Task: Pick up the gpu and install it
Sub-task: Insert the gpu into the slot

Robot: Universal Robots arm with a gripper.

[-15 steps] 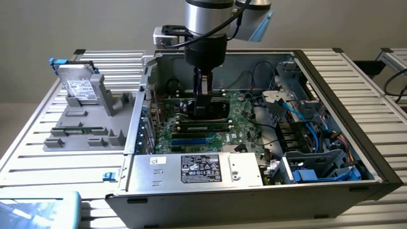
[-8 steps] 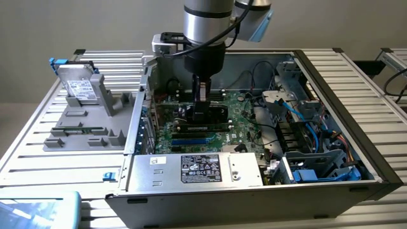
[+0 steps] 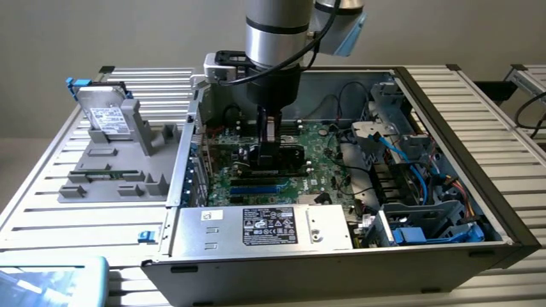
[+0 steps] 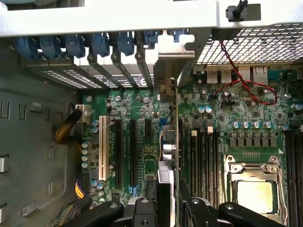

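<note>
Wrist view: we see the claw (image 4: 171,187) partly closed, clamped on the thin gpu (image 4: 174,137), held edge-on above the motherboard (image 4: 246,142).

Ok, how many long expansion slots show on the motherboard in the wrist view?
3. A white slot beside the yellow cables, a black slot next to it, and a second black slot nearer the gpu. More may be hidden behind the gpu.

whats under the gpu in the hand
The gpu, held edge-on by the hand, hangs over the green motherboard, between the black expansion slots and the memory slots. The strip of board directly beneath its edge is covered, so whether it sits in a slot cannot be told.
</note>
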